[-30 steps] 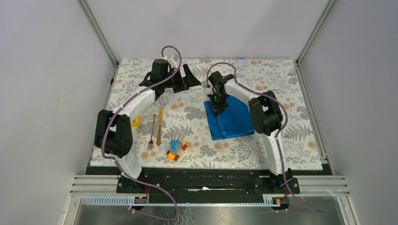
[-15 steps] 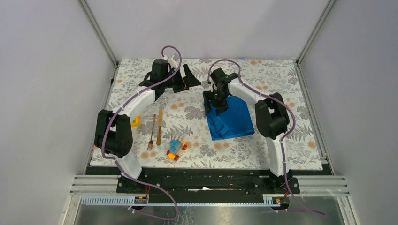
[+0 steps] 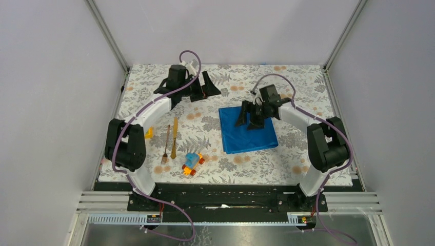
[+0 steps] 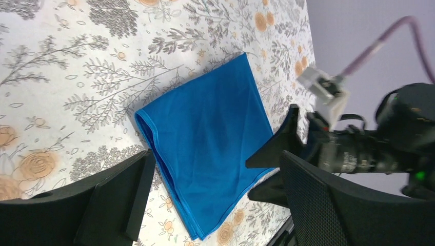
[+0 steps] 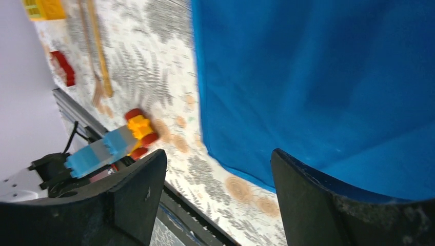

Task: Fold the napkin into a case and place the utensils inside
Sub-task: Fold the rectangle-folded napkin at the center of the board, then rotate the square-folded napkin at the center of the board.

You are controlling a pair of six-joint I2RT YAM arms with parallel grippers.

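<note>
Blue napkin flat, both pincers released
By the surface's (image 3: 287,169) near edge sits a toy car (image 3: 192,164); fork (image 3: 166,144) and knife (image 3: 174,137) lie side by side toward the left edge; the napkin (image 3: 248,136) lies right of centre, the right pincer (image 3: 245,123) spread empty over its far half; the left pincer (image 4: 215,156) gapes empty near the far edge

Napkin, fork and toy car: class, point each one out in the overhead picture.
napkin (image 3: 251,138), top view, bare middle of the cloth.
fork (image 3: 166,141), top view, mid-handle.
toy car (image 3: 192,160), top view, blue body.
</note>
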